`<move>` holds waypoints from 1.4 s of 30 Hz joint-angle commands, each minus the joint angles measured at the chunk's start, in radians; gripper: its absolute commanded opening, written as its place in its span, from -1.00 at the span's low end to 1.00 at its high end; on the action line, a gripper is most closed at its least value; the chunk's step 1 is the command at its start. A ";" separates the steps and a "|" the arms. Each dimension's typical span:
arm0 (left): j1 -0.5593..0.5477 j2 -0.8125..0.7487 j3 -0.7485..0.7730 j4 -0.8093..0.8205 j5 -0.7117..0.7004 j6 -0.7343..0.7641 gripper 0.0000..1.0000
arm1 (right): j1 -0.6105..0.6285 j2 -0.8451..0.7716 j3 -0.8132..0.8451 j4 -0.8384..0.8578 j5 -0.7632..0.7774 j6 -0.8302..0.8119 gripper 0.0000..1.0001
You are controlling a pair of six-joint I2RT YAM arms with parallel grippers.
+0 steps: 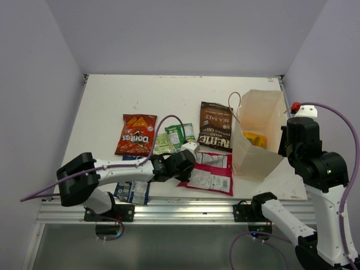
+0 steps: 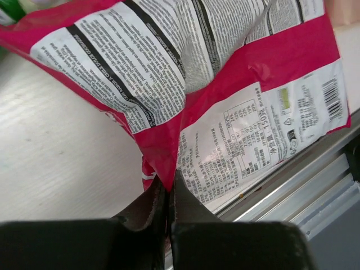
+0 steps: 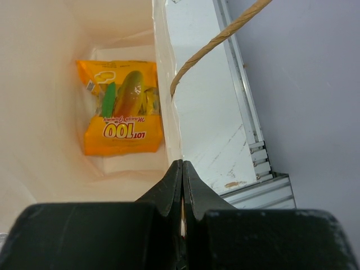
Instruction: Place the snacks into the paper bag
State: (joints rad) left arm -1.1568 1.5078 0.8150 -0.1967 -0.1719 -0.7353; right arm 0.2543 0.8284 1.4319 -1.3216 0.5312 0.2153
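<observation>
Surface point(image 1: 169, 95): pale, with loose packets across its near half, seen from above.
Paper bag point(image 1: 250, 154): stands open at 3 o'clock from the surface's middle, mouth up.
Magenta packet point(image 1: 208, 171): at 5 o'clock, just beside the bag's foot, with its near-left corner raised.
Other snacks: sea-salt chips point(image 1: 215, 125) at 2 o'clock, Doritos point(image 1: 135, 135) at 9, blue packet point(image 1: 130, 191) at 7 near the edge, all lying flat.
Orange-yellow packet point(image 3: 121, 115): already on the bag's floor.
Right pincer point(image 3: 181, 169): closed on the bag's right rim, and seems to be steadying the mouth.
Left pincer point(image 2: 169, 194): pinched tight on the magenta packet's corner seam.
Step in hand: I'd say it is the magenta packet's pickup, with the grasp made and the carry not yet begun.
Next move: lift clear of the surface, swing toward 3 o'clock over the open mouth, then let go. The limp foil could catch the bag's rim, so height matters.
</observation>
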 commanded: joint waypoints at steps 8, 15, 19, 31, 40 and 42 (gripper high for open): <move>0.005 0.041 1.017 -0.608 -0.383 0.163 -1.00 | 0.000 -0.008 0.016 -0.004 -0.005 -0.027 -1.00; 0.002 0.255 1.618 -0.631 -0.426 0.313 -1.00 | 0.002 -0.006 0.018 -0.004 -0.011 -0.028 -1.00; -0.006 0.163 1.457 -0.338 -0.370 0.431 -1.00 | 0.000 -0.006 0.018 -0.004 -0.016 -0.030 -1.00; -0.142 0.350 1.553 -0.168 -0.149 0.557 -1.00 | 0.000 -0.002 0.019 -0.004 -0.016 -0.030 -1.00; -0.165 0.293 1.543 -0.139 -0.279 0.637 -1.00 | 0.000 0.000 0.012 -0.001 -0.022 -0.031 -1.00; -0.170 0.272 1.511 -0.098 -0.262 0.652 -1.00 | 0.000 0.002 0.012 -0.001 -0.028 -0.031 -1.00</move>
State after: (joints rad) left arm -1.3258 1.8709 2.3211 -0.4446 -0.4065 -0.1436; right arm 0.2543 0.8288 1.4319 -1.3319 0.5270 0.2150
